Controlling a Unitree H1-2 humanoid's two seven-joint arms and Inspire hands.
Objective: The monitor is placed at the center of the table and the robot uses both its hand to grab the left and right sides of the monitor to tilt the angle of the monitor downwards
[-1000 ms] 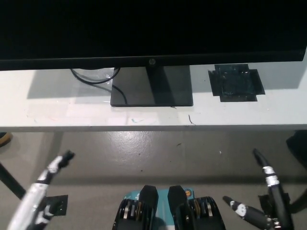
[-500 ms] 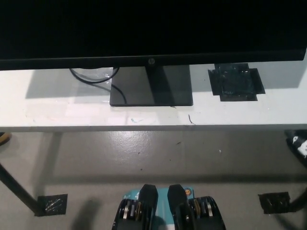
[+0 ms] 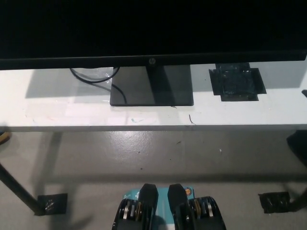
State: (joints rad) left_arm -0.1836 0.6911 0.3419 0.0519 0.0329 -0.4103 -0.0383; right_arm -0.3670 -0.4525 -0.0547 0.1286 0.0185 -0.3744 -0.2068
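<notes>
The upper part of the head view is filled by the monitor (image 3: 153, 28), whose black screen is cut off at the top and at both sides, so that its left and right edges are not seen. A thin dark bezel with a small logo at its middle is seen along the lower border. The monitor is carried by a white table (image 3: 62, 112), which runs across the whole width beneath it. Below the table, a grey floor (image 3: 144, 153) is seen, and a dark table leg (image 3: 17, 187) is seen slanting down at the lower left. The monitor is held up by a dark neck that ends in a flat rectangular stand base (image 3: 144, 93), set on the table just below the logo. A black patch of tape (image 3: 236, 83) is stuck to the table to the right of the base, apart from it. A dark cable (image 3: 91, 79) is looped on the table beside the left end of the base. Two small pieces of black tape are seen on the floor, one at the lower left (image 3: 52, 203) and one at the lower right (image 3: 274, 201). Only the tip of the right hand is shown, at the right edge over the table, and it cannot be told whether the fingers are apart, together or clamped on anything.
</notes>
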